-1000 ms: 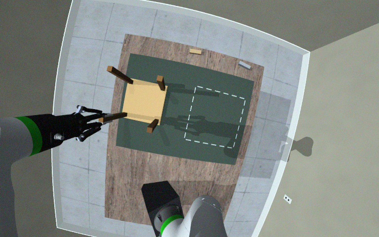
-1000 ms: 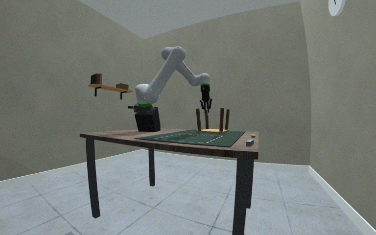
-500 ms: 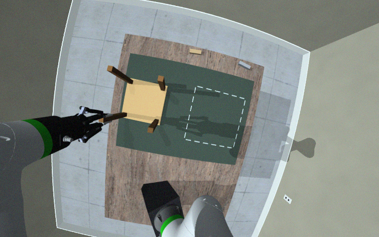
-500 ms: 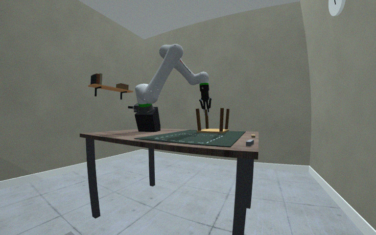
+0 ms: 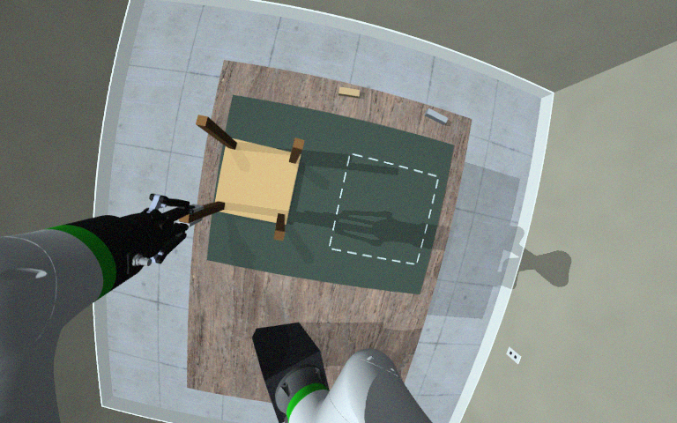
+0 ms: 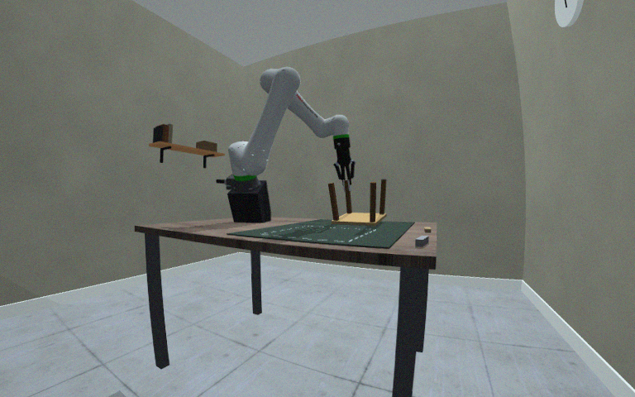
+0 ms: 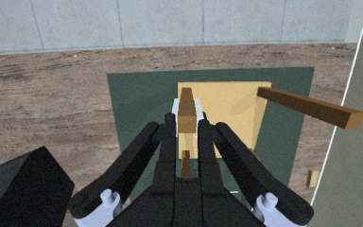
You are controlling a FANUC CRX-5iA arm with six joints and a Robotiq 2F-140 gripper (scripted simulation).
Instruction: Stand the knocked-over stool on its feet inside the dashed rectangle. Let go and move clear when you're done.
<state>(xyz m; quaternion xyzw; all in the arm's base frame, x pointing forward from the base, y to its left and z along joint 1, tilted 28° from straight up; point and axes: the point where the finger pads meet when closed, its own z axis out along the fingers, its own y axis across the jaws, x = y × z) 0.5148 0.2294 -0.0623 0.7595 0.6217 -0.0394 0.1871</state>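
Observation:
The stool (image 5: 254,179) lies upside down on the green mat (image 5: 329,194), its light wooden seat slightly tilted, the edge on my gripper's side raised off the mat, and its dark brown legs pointing up (image 6: 358,201). It sits at the mat's end away from the dashed rectangle (image 5: 384,209), fully outside it. My gripper (image 5: 192,209) comes down from above and is shut on the top of one stool leg (image 7: 186,111). In the wrist view the leg stands between the two fingertips, with the seat (image 7: 222,111) below. The side view shows the gripper (image 6: 346,179) at the top of a far leg.
A small tan block (image 5: 348,92) and a grey block (image 5: 436,116) lie on the wooden table near its far edge. The robot base (image 5: 284,353) stands at the table's near side. A wall shelf (image 6: 184,147) holds two boxes.

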